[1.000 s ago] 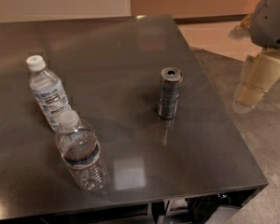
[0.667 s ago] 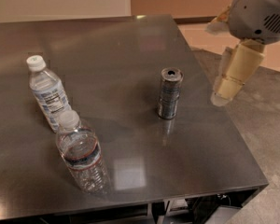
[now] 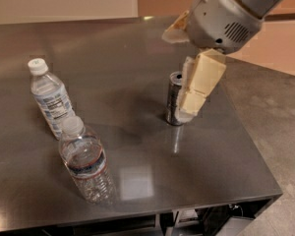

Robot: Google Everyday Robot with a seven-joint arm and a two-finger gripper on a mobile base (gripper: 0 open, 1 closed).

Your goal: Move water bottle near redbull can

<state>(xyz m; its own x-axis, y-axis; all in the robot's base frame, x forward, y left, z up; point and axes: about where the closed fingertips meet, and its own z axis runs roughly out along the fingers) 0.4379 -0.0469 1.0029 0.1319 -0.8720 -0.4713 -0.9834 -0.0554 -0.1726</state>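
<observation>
— Where's the gripper (image 3: 192, 101)?
— Hanging tip-down from a bent grey wrist, right in front of the redbull can (image 3: 174, 98), hiding its right side. Wide open.
— And the water bottle (image 3: 86, 162)?
— Well off to the gripper's left in the view, nearer the camera, upright on the bench (image 3: 137, 58) and ungrasped (the other bottle (image 3: 50, 101) stands just behind it).
— So the reach?
— I'd rise clear of the can, cross over, then take the ribbed body from the side away from that second bottle.

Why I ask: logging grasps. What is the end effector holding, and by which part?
Nothing, apparently: the end effector hangs before the redbull can; the water bottle stands untouched.
</observation>
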